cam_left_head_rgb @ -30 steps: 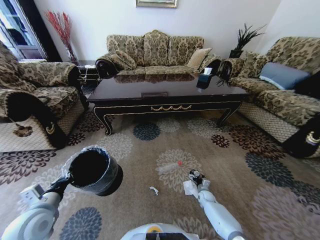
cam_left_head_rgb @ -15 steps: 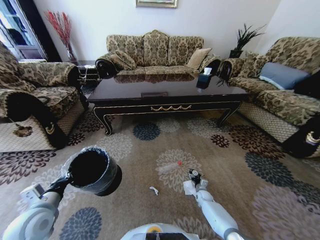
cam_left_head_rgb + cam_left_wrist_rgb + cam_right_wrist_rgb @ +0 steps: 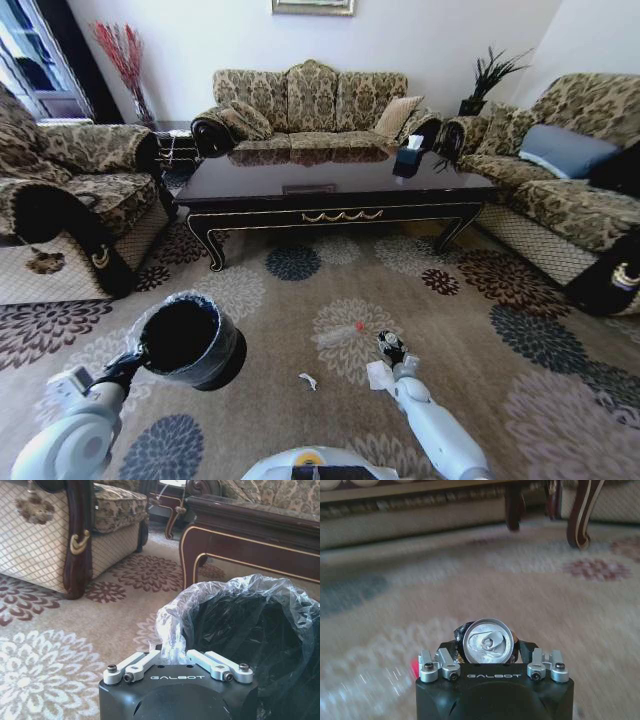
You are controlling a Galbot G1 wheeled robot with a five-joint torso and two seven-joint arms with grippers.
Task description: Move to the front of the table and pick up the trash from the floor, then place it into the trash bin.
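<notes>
Head view: my right pincer (image 3: 391, 348), low over the floor (image 3: 470, 330), clamps a small can (image 3: 487, 641), its round end facing my wrist; my left pincer (image 3: 176, 656) grips the trash bin (image 3: 185, 340) by its rim, well apart to the left, mouth up; bottle (image 3: 340, 334) and tissue (image 3: 379, 375) lie beside the right arm

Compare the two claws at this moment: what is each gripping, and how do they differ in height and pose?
The left claw is shut on the trash bin, pinching its lined rim and holding it raised above the floor. The right claw is shut on a small can, low near the floor beside the white tissue. Both are closed on something.
</notes>
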